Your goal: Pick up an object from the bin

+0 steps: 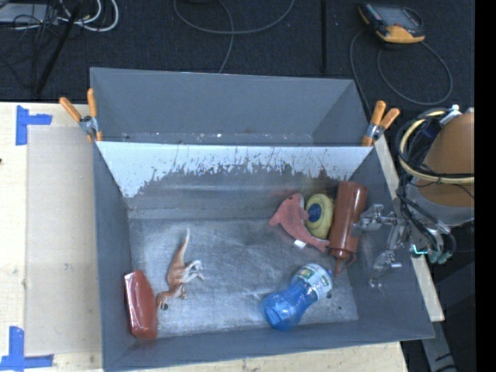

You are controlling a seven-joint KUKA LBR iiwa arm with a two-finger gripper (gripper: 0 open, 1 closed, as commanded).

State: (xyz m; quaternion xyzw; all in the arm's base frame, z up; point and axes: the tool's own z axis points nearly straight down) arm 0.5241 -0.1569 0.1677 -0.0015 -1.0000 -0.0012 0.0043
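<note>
My gripper (378, 242) hangs over the bin's right slope, its two metal fingers spread apart with nothing between them. Just to its left, a brown squeeze bottle (346, 219) lies lengthwise with its nozzle pointing toward the front. A yellow-green round roll (318, 213) rests against the bottle's left side, on top of a pink floppy toy (293, 222). A crumpled blue plastic bottle (297, 299) with a white label lies below and to the left of the gripper, near the front wall.
An orange-brown toy dinosaur (180, 273) lies on the bin floor at the left. A red flat block (140, 304) sits in the front left corner. The arm with its orange cover and cables stands outside the right rim.
</note>
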